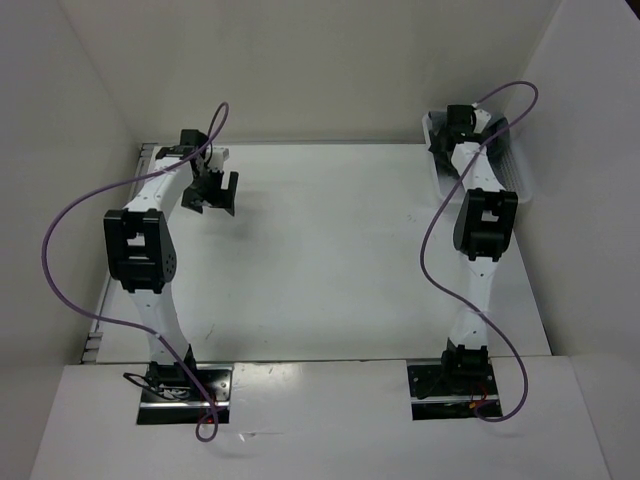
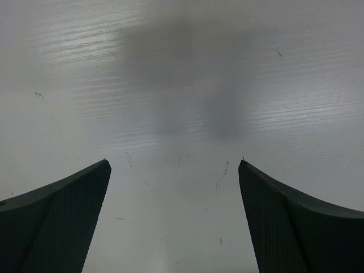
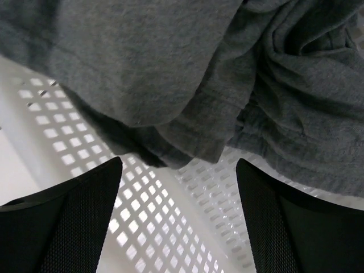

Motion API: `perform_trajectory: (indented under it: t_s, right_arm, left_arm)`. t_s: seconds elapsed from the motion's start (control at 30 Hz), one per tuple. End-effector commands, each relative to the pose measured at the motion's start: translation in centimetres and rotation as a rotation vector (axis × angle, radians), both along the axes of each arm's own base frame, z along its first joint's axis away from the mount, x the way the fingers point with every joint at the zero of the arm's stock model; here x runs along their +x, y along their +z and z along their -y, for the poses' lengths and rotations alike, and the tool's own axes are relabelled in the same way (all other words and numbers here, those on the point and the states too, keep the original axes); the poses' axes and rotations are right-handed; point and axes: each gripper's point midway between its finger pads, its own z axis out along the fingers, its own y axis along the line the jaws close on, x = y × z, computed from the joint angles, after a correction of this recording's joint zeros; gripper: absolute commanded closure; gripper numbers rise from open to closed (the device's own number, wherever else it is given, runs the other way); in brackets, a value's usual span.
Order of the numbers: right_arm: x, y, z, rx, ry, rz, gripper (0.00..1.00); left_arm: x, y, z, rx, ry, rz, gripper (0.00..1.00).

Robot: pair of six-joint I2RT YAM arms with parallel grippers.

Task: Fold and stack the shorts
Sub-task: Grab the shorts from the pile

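The grey shorts (image 3: 170,68) lie crumpled in the white mesh basket (image 3: 142,210), filling the upper part of the right wrist view. My right gripper (image 3: 179,161) hangs just short of the shorts' lower hem, jaws wide apart, with only basket mesh between the fingers. From above, the right gripper (image 1: 445,140) reaches into the basket (image 1: 515,180) at the back right, and the arm hides the shorts there. My left gripper (image 1: 212,195) hovers open over the bare table at the back left. Nothing lies between the jaws of the left gripper (image 2: 174,162).
White walls close in the table (image 1: 320,260) on the left, back and right. Purple cables loop beside both arms. The basket stands against the right wall at the table's far corner.
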Motion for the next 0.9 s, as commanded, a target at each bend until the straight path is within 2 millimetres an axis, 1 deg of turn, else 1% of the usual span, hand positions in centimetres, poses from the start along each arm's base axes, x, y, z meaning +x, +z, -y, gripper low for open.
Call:
perform_trajectory:
  t_s: [0.0, 0.03, 0.07, 0.1, 0.13, 0.17, 0.2, 0.23, 0.27, 0.3, 0.4, 0.43, 0.47, 0.5, 0.53, 0.57, 0.6, 0.63, 0.67, 0.7, 0.73, 0.77, 0.8, 0.83, 0.87]
  right_arm:
    - [1.8, 2.8, 2.2, -0.025, -0.106, 0.115, 0.15]
    - [1.7, 2.9, 2.4, -0.031, -0.113, 0.114, 0.16]
    - [1.7, 2.5, 2.5, -0.032, -0.128, 0.108, 0.17]
    - [1.6, 2.5, 3.1, -0.032, -0.137, 0.108, 0.2]
    - [1.6, 2.5, 3.1, -0.024, -0.145, 0.113, 0.22]
    - [1.7, 2.5, 2.9, -0.018, -0.138, 0.114, 0.24]
    - [1.6, 1.7, 3.5, -0.01, -0.154, 0.107, 0.28]
    - [1.7, 1.7, 3.3, -0.004, -0.147, 0.107, 0.31]
    - [1.7, 0.8, 3.3, -0.003, -0.147, 0.094, 0.35]
    - [2.0, 0.6, 3.4, -0.011, -0.14, 0.096, 0.45]
    - [2.3, 0.3, 3.3, -0.018, -0.122, 0.094, 0.57]
    - [2.3, -0.3, 2.8, 0.006, -0.096, 0.083, 0.57]
    - [2.4, -0.4, 2.5, 0.014, -0.086, 0.083, 0.57]
    - [2.4, -1.1, 1.7, 0.046, -0.051, 0.072, 0.59]
    - [2.3, -1.5, 1.8, 0.066, -0.038, 0.064, 0.59]
    - [2.3, -1.6, 1.6, 0.069, -0.022, 0.061, 0.6]
    - [2.5, -1.4, 1.4, 0.076, -0.013, 0.07, 0.7]
    - [2.6, -1.5, 1.2, 0.073, 0.017, 0.062, 0.77]
    - [2.8, -0.7, 1.0, 0.07, 0.035, 0.078, 0.86]
    - [3.0, -0.2, 1.1, 0.06, 0.042, 0.086, 0.99]
    - [3.1, 0.8, 1.2, 0.041, 0.057, 0.1, 1.0]
    - [3.2, 2.5, 1.4, 0.028, 0.047, 0.128, 1.0]
    - [3.1, 3.4, 1.5, 0.018, 0.054, 0.138, 1.0]
    - [3.0, 4.2, 1.6, 0.011, 0.047, 0.149, 1.0]
    - [2.9, 6.0, 1.6, 0.007, 0.047, 0.178, 1.0]
  left_arm:
    - [-0.4, -1.0, -0.1, 0.013, -0.003, -0.033, 0.0]
    - [-0.4, -1.4, -0.1, 0.013, -0.003, -0.042, 0.0]
    - [-0.1, -1.0, -0.1, 0.013, -0.003, -0.03, 0.0]
    - [-0.1, -1.5, -0.1, 0.013, -0.003, -0.041, 0.0]
    - [0.1, -1.2, -0.1, 0.013, -0.003, -0.032, 0.0]
    - [0.3, -1.4, -0.1, 0.013, -0.003, -0.033, 0.0]
    - [0.3, -1.4, -0.1, 0.013, -0.003, -0.033, 0.0]
    - [0.3, -1.4, -0.1, 0.013, -0.003, -0.033, 0.0]
    - [0.5, -1.5, -0.1, 0.013, -0.003, -0.033, 0.0]
    - [0.5, -1.5, -0.1, 0.013, -0.003, -0.033, 0.0]
    - [0.5, -1.5, -0.1, 0.013, -0.003, -0.033, 0.0]
    - [0.3, -1.3, -0.1, 0.013, -0.003, -0.031, 0.0]
    - [0.3, -1.3, -0.1, 0.013, -0.003, -0.031, 0.0]
    - [0.1, -1.6, -0.1, 0.013, -0.003, -0.041, 0.0]
    - [0.1, -1.2, -0.1, 0.013, -0.003, -0.032, 0.0]
    - [0.1, -1.2, -0.1, 0.013, -0.003, -0.031, 0.0]
    - [0.1, -1.2, 0.1, 0.003, -0.007, -0.031, 0.0]
    - [0.1, -1.2, 0.1, 0.003, -0.007, -0.031, 0.0]
    - [0.1, -0.8, 0.1, 0.003, -0.007, -0.022, 0.0]
    - [0.1, -0.8, 0.3, -0.005, -0.01, -0.022, 0.0]
    - [0.4, -0.1, 0.3, -0.005, -0.01, -0.002, 0.0]
    - [0.4, 0.4, 0.3, -0.005, -0.01, 0.008, 0.0]
    - [0.4, 0.4, 0.3, -0.005, -0.01, 0.008, 0.0]
    - [0.6, 1.3, 0.6, -0.019, -0.016, 0.031, 0.0]
    - [0.6, 1.9, 0.6, -0.019, -0.016, 0.045, 0.0]
